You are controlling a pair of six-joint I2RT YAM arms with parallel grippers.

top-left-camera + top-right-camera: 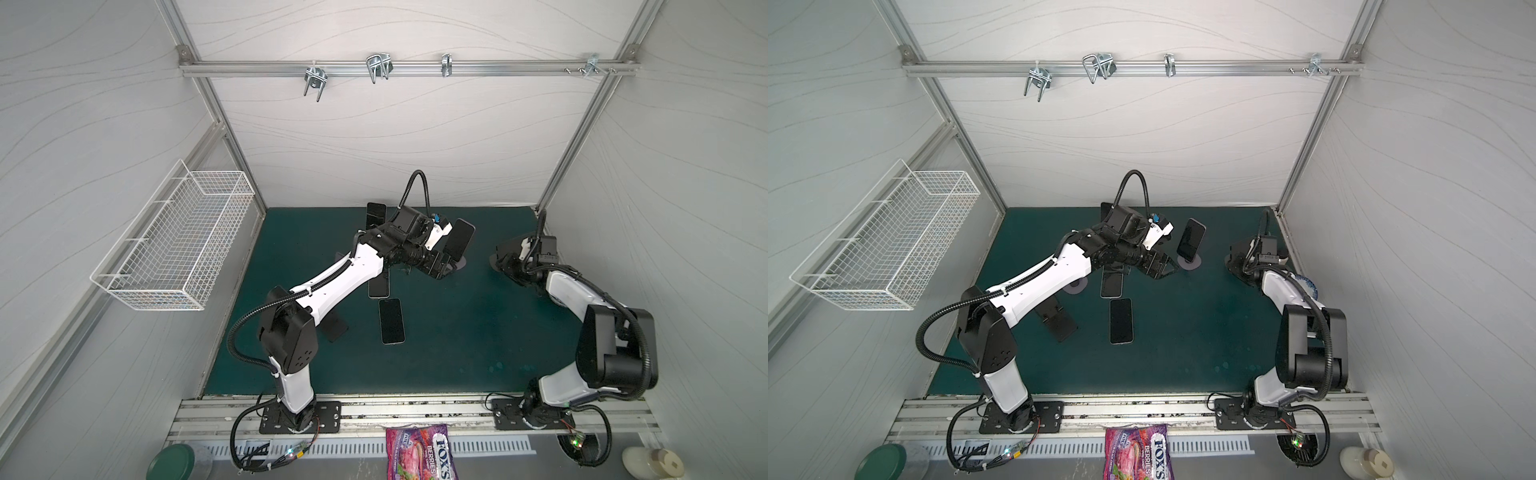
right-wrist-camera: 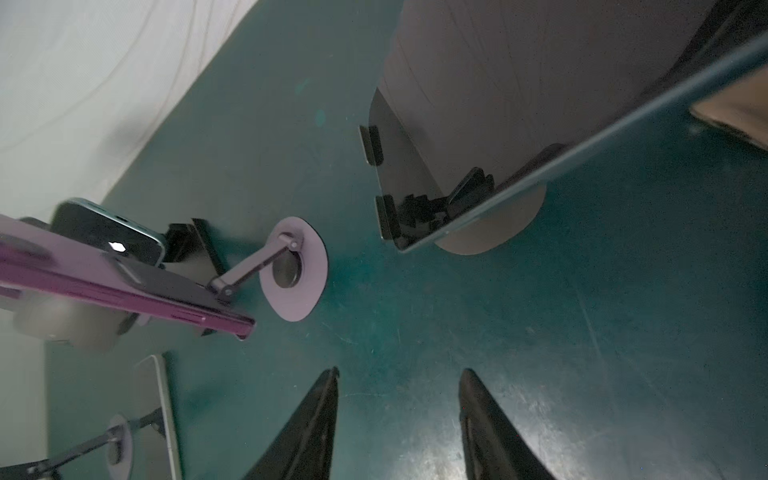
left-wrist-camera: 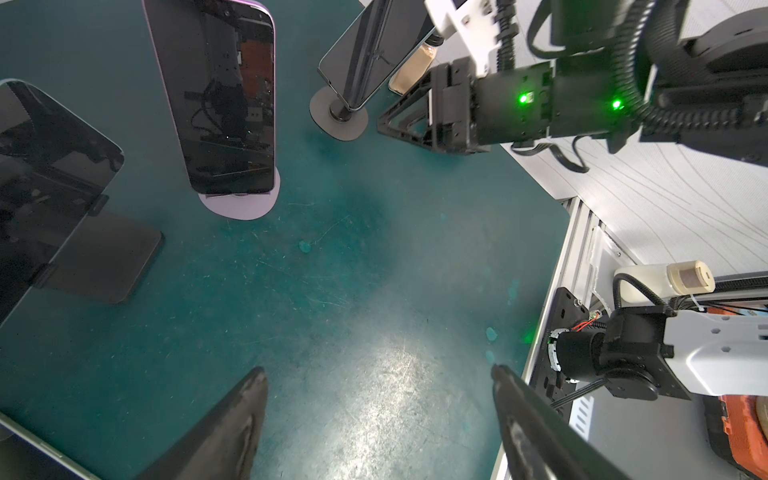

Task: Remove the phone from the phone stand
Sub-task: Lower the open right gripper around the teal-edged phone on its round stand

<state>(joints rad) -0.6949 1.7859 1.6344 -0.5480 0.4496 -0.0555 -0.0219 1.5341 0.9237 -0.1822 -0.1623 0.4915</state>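
A dark phone leans upright on a stand with a round lilac base, right of the mat's middle. My left gripper hangs just left of that stand, raised above the mat. In its wrist view the left gripper is open wide over bare mat. My right gripper sits low to the right of the stand. Its wrist view shows another phone close, and the right gripper has its fingers apart with nothing between them.
Another phone lies flat mid-mat. A phone on a lilac stand and one on a black stand stand nearby. A wire basket hangs on the left wall. A candy bag lies past the front rail.
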